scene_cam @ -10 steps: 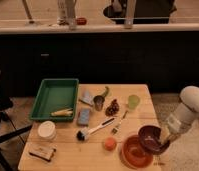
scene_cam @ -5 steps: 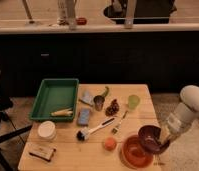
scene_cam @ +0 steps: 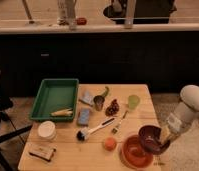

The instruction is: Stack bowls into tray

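The wooden surface [scene_cam: 93, 156] carries everything, with the green tray [scene_cam: 39, 102] at its far left corner and a yellowish item [scene_cam: 61, 112] lying inside it. The white arm [scene_cam: 190, 102] reaches in from the right. At the near right corner sits the orange bowl [scene_cam: 130, 155]. The maroon bowl [scene_cam: 150, 139] hangs tilted just over its right side, rim grasped by the pincer [scene_cam: 165, 144], well apart from the tray.

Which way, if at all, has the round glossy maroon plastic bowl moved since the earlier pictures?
No. The maroon bowl still overlaps the shallow orange bowl's right rim, the gripper beside it.
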Motion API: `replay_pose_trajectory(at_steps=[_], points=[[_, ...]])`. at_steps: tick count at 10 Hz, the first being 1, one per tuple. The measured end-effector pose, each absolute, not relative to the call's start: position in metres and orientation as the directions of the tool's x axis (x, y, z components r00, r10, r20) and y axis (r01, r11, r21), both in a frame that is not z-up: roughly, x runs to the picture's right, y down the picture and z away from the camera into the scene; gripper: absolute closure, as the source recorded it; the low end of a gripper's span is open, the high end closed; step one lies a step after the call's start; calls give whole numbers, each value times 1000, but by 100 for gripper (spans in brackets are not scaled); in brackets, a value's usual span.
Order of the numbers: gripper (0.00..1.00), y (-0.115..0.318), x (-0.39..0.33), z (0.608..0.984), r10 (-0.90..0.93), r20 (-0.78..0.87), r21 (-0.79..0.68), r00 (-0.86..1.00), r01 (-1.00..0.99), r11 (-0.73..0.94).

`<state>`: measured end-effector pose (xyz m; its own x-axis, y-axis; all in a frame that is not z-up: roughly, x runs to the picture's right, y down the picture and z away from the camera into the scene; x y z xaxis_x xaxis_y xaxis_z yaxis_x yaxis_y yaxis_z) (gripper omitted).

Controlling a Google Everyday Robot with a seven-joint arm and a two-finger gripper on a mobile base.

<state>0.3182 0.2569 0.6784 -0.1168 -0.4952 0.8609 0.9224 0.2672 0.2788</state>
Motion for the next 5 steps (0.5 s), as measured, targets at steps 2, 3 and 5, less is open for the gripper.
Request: replay_pose_trajectory(at_steps=[2,3,5], points=[[98,256,314,679,-510,855,266,-96,924,274],[98,256,308,678,-518,851,259,-84,926,275],[98,256,297,674,-527,845,263,-88,927,268]])
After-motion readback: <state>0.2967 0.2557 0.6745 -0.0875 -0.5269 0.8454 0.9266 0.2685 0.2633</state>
